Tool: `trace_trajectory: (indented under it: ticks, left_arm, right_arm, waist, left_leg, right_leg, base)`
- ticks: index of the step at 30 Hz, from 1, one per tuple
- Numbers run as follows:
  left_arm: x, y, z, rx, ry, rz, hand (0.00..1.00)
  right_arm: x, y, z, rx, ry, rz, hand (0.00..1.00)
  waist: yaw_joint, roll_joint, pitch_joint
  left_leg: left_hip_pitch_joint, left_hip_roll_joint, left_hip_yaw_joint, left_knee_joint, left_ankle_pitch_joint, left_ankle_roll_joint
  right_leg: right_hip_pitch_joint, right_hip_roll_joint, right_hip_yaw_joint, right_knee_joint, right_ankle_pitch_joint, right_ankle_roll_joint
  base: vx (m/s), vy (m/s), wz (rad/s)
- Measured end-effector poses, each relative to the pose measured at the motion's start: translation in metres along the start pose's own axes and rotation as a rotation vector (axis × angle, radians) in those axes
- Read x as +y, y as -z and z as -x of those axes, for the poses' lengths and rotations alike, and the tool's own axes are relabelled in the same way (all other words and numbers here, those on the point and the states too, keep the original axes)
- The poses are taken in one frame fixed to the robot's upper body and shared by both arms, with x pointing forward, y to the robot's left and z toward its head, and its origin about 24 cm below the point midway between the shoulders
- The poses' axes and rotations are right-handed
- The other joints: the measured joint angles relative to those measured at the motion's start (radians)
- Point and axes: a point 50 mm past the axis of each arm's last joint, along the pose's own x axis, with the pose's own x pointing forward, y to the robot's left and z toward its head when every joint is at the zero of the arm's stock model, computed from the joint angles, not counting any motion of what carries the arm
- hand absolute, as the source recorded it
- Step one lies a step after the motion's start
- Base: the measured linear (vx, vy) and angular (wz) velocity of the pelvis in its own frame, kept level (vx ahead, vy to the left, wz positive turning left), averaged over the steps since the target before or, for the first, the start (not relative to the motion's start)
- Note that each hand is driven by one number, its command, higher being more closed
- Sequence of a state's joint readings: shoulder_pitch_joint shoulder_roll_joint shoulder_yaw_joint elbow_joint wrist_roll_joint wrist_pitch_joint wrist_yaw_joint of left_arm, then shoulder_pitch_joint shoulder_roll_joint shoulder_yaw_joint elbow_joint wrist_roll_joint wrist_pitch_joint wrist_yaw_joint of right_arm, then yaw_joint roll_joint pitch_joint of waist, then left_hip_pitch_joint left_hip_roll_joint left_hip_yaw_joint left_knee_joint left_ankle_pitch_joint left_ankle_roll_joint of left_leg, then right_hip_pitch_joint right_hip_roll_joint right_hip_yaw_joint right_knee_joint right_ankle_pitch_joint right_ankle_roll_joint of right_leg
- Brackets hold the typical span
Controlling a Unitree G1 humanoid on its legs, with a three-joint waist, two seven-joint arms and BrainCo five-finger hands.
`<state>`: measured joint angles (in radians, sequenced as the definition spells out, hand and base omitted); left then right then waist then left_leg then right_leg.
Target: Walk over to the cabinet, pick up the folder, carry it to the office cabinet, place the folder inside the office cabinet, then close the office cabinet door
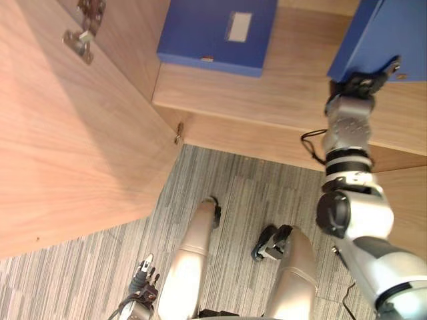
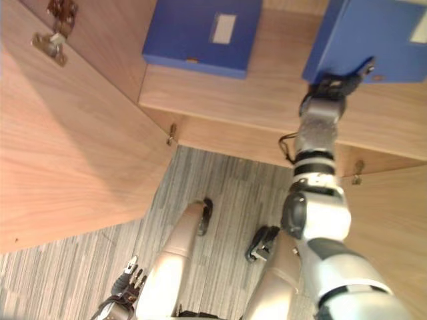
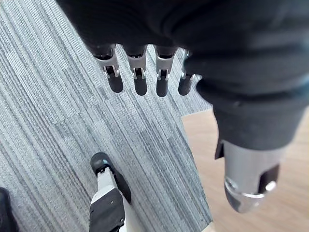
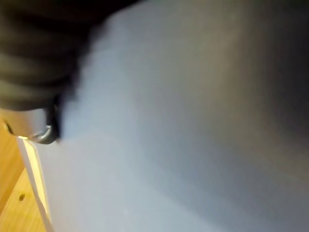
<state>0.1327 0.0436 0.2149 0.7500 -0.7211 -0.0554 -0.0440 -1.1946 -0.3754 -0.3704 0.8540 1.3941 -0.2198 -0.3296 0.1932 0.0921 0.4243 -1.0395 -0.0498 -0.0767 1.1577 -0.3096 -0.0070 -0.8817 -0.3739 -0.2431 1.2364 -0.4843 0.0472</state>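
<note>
Left eye view: our right hand (image 1: 360,83) reaches up to the lower corner of a blue flat-sided folder (image 1: 380,33), over the right end of the light wooden cabinet shelf (image 1: 267,93). The hand grips that corner, but we cannot tell whether the folder already rests on the shelf. In the right wrist view the blue face sits pressed close against the hand. A second blue folder with a pale label (image 1: 217,30) lies flat on the same shelf, well apart to the left. The light wooden cabinet door (image 1: 67,153) stands open on the left, its metal hinge (image 1: 80,43) showing. Our left hand (image 1: 143,277) hangs low over the grey striped carpet (image 1: 233,200), its fingers (image 3: 140,82) straight, loosely spread and holding nothing.

We judge the risk to lie in that corner contact: held so far from its middle, the folder could swing, slip and drop to the carpet, or tip off the shelf edge if let go before it sits fully inside. A folder left jutting out would also block the door from closing.
</note>
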Motion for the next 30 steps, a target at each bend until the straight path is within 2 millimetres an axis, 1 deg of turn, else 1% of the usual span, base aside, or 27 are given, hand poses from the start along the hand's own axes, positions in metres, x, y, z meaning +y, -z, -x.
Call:
trace_trajectory:
  ticks: [2, 4, 5, 6, 7, 8, 10, 11, 14, 16, 20, 22, 23, 26, 28, 30]
  left_arm:
    - [-0.001, -0.006, -0.001, -0.022, -0.008, 0.005, 0.00]
    - [-0.002, -0.011, -0.001, -0.044, -0.006, 0.011, 0.00]
    - [-0.003, -0.013, -0.002, -0.051, -0.004, 0.012, 0.00]
    - [-0.004, -0.014, -0.002, -0.054, -0.002, 0.012, 0.00]
    - [-0.005, -0.015, -0.002, -0.059, 0.001, 0.012, 0.00]
    - [-0.005, -0.015, -0.002, -0.060, 0.000, 0.012, 0.00]
    - [-0.006, -0.015, -0.003, -0.055, 0.002, 0.013, 0.00]
    - [-0.007, -0.016, -0.003, -0.057, 0.002, 0.012, 0.00]
    - [-0.009, -0.018, -0.004, -0.064, -0.001, 0.010, 0.00]
    - [-0.012, -0.021, -0.005, -0.074, 0.001, 0.011, 0.00]
    - [-0.021, -0.026, -0.008, -0.089, 0.018, 0.014, 0.00]
    - [-0.023, -0.029, -0.008, -0.099, 0.024, 0.015, 0.00]
    - [-0.024, -0.030, -0.008, -0.102, 0.025, 0.017, 0.00]
    - [-0.024, -0.029, -0.008, -0.102, 0.016, 0.021, 0.00]
    - [-0.023, -0.030, -0.008, -0.103, 0.013, 0.023, 0.00]
    - [-0.022, -0.030, -0.008, -0.105, 0.009, 0.027, 0.00]
  right_arm:
    - [0.012, -0.015, -0.003, -0.032, -0.009, 0.010, 1.00]
    - [0.019, -0.025, -0.006, -0.047, -0.008, 0.033, 1.00]
    - [0.022, -0.031, -0.008, -0.055, -0.008, 0.060, 1.00]
    - [0.023, -0.034, -0.009, -0.057, -0.009, 0.084, 1.00]
    - [0.026, -0.037, -0.010, -0.059, -0.008, 0.148, 1.00]
    - [0.029, -0.037, -0.011, -0.059, -0.012, 0.181, 1.00]
    - [0.039, -0.037, -0.011, -0.056, -0.038, 0.317, 1.00]
    - [0.041, -0.037, -0.011, -0.056, -0.042, 0.386, 1.00]
    - [0.038, -0.036, -0.013, -0.052, -0.022, 0.466, 1.00]
    - [0.034, -0.034, -0.014, -0.048, -0.007, 0.487, 1.00]
    - [0.033, -0.032, -0.013, -0.065, 0.007, 0.485, 1.00]
    - [0.034, -0.032, -0.013, -0.070, 0.005, 0.475, 1.00]
    - [0.036, -0.032, -0.013, -0.074, 0.008, 0.469, 0.00]
    - [0.040, -0.031, -0.013, -0.063, 0.000, 0.491, 0.00]
    - [0.042, -0.027, -0.013, -0.038, -0.004, 0.588, 0.00]
    - [0.039, -0.021, -0.012, -0.014, -0.001, 0.688, 0.00]
  waist:
    - [0.010, 0.007, 0.007]
    - [0.016, 0.008, 0.007]
    - [0.018, 0.009, 0.008]
    - [0.020, 0.010, 0.008]
    - [0.024, 0.012, 0.009]
    - [0.025, 0.015, 0.011]
    - [0.023, 0.023, 0.016]
    - [0.022, 0.024, 0.017]
    - [0.020, 0.024, 0.017]
    - [0.017, 0.024, 0.017]
    - [0.017, 0.025, 0.017]
    - [0.017, 0.025, 0.017]
    - [0.018, 0.025, 0.017]
    - [0.017, 0.025, 0.017]
    - [0.015, 0.025, 0.017]
    - [0.016, 0.025, 0.017]
  left_leg:
    - [-0.032, -0.021, -0.015, 0.005, 0.011, -0.008]
    - [-0.060, -0.038, -0.029, 0.004, 0.023, -0.011]
    - [-0.075, -0.051, -0.039, 0.004, 0.029, -0.017]
    - [-0.082, -0.053, -0.041, 0.004, 0.031, -0.020]
    - [-0.095, -0.054, -0.048, 0.004, 0.035, -0.024]
    - [-0.100, -0.056, -0.051, 0.003, 0.037, -0.025]
    - [-0.116, -0.068, -0.059, -0.003, 0.049, -0.032]
    - [-0.122, -0.071, -0.063, -0.006, 0.054, -0.035]
    - [-0.136, -0.070, -0.070, -0.021, 0.069, -0.039]
    - [-0.139, -0.070, -0.076, -0.028, 0.075, -0.045]
    - [-0.140, -0.070, -0.084, -0.049, 0.090, -0.054]
    - [-0.139, -0.070, -0.087, -0.062, 0.099, -0.051]
    - [-0.138, -0.070, -0.088, -0.070, 0.104, -0.052]
    - [-0.136, -0.069, -0.090, -0.079, 0.110, -0.053]
    - [-0.134, -0.068, -0.091, -0.089, 0.115, -0.055]
    - [-0.133, -0.067, -0.092, -0.093, 0.117, -0.056]
  right_leg:
    - [-0.021, -0.020, -0.011, 0.022, -0.013, -0.002]
    - [-0.042, -0.037, -0.026, 0.036, -0.022, -0.007]
    - [-0.051, -0.049, -0.036, 0.047, -0.031, -0.011]
    - [-0.055, -0.050, -0.039, 0.050, -0.033, -0.012]
    - [-0.065, -0.052, -0.047, 0.054, -0.035, -0.016]
    - [-0.069, -0.053, -0.051, 0.056, -0.036, -0.017]
    - [-0.084, -0.065, -0.057, 0.068, -0.041, -0.022]
    - [-0.091, -0.069, -0.060, 0.072, -0.043, -0.025]
    - [-0.108, -0.068, -0.068, 0.072, -0.043, -0.025]
    - [-0.110, -0.066, -0.076, 0.072, -0.043, -0.026]
    - [-0.113, -0.065, -0.085, 0.067, -0.043, -0.026]
    - [-0.113, -0.064, -0.091, 0.060, -0.041, -0.030]
    - [-0.114, -0.064, -0.094, 0.057, -0.040, -0.033]
    - [-0.113, -0.063, -0.097, 0.051, -0.037, -0.037]
    - [-0.113, -0.061, -0.099, 0.044, -0.034, -0.042]
    - [-0.113, -0.058, -0.100, 0.040, -0.033, -0.044]
  base:
    - [0.01, -0.013, 0.38]
    - [0.02, -0.028, 0.40]
    - [0.02, -0.033, 0.41]
    - [0.03, -0.046, 0.29]
    - [0.02, -0.031, 0.13]
    - [0.03, -0.047, 0.14]
    - [0.03, -0.041, 0.20]
    - [0.03, -0.047, 0.17]
    - [0.04, -0.053, 0.08]
    - [0.04, -0.046, 0.06]
    - [0.04, -0.045, 0.07]
    - [0.05, -0.036, 0.07]
    - [0.06, -0.031, 0.06]
    - [0.07, -0.021, 0.02]
    - [0.07, -0.014, 0.01]
    - [0.08, -0.012, -0.01]
